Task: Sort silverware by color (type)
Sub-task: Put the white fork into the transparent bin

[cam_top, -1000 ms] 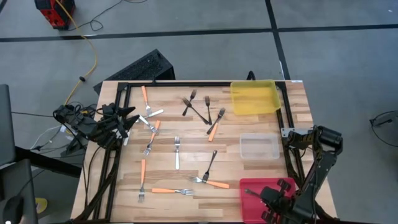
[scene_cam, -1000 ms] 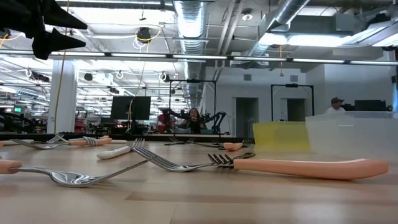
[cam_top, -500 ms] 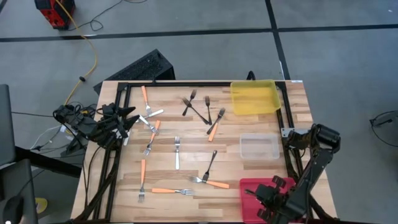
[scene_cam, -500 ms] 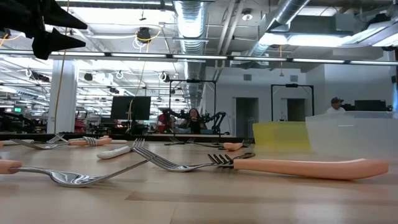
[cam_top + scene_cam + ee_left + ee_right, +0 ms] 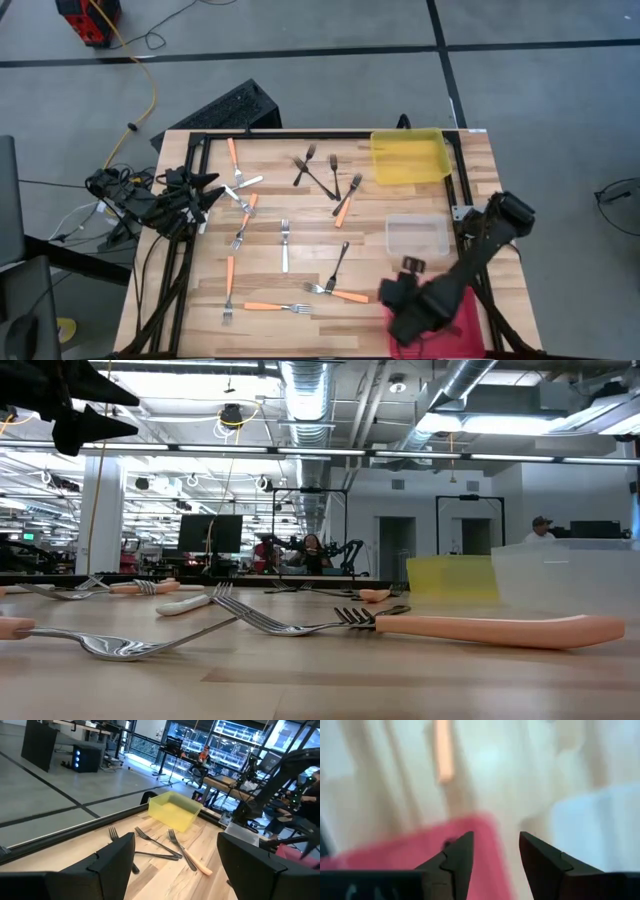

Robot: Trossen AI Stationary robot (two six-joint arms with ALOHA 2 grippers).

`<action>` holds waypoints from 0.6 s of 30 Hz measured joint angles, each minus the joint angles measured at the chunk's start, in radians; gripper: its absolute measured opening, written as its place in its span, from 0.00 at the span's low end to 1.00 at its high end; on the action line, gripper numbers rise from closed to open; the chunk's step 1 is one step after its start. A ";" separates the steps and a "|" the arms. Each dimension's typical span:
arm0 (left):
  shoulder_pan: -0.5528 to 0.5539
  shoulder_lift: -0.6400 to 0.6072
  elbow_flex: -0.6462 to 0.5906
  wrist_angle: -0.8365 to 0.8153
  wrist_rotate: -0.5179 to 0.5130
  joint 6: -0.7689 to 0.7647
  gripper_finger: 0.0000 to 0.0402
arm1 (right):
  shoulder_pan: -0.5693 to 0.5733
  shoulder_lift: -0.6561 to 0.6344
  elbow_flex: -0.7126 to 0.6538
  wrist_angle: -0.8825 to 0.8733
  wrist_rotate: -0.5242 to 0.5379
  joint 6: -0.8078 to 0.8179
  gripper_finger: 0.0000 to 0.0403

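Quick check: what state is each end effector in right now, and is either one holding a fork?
Left end effector: open, holding nothing, at the table's left edge.
Right end effector: open, holding nothing, above the red rectangular plastic bin.

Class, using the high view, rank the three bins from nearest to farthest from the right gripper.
1. Red bin: under the right gripper, at the table's near right corner.
2. Clear bin: mid right edge.
3. Yellow bin: far right corner.

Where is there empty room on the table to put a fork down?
The wooden table is bare between the yellow bin and the clear bin, and along the near edge under the two orange forks. The far middle is crowded with dark forks. The right gripper hangs by the red bin.
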 joint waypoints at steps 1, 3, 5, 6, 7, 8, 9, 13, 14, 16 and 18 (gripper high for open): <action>0.000 0.000 0.000 0.000 0.000 0.000 0.67 | -0.027 0.000 0.011 -0.002 0.031 -0.038 0.45; 0.000 0.000 0.000 0.000 0.000 0.000 0.67 | -0.081 0.000 0.029 0.000 0.085 -0.102 0.44; 0.000 0.000 0.000 0.000 0.001 0.000 0.67 | -0.145 0.000 0.043 0.003 0.117 -0.139 0.44; 0.000 0.000 0.000 -0.001 0.005 0.000 0.67 | -0.179 0.000 0.048 0.013 0.126 -0.149 0.44; 0.000 0.000 0.000 -0.001 0.010 0.000 0.67 | -0.216 0.000 0.049 0.035 0.130 -0.163 0.44; 0.000 0.000 0.000 -0.001 0.015 0.000 0.67 | -0.249 0.000 0.049 0.061 0.129 -0.176 0.44; 0.000 0.000 0.000 -0.001 0.021 0.000 0.67 | -0.281 0.000 0.049 0.092 0.129 -0.190 0.44; 0.000 0.000 0.000 -0.001 0.028 0.000 0.67 | -0.396 0.008 0.049 0.273 0.129 -0.277 0.46; 0.000 0.000 0.000 -0.001 0.028 0.000 0.67 | -0.419 0.010 0.049 0.324 0.129 -0.303 0.46; 0.000 0.000 0.000 -0.001 0.028 0.000 0.67 | -0.458 0.015 0.049 0.424 0.128 -0.357 0.46; 0.000 0.000 0.000 -0.001 0.028 0.000 0.67 | -0.495 0.031 0.051 0.532 0.130 -0.408 0.46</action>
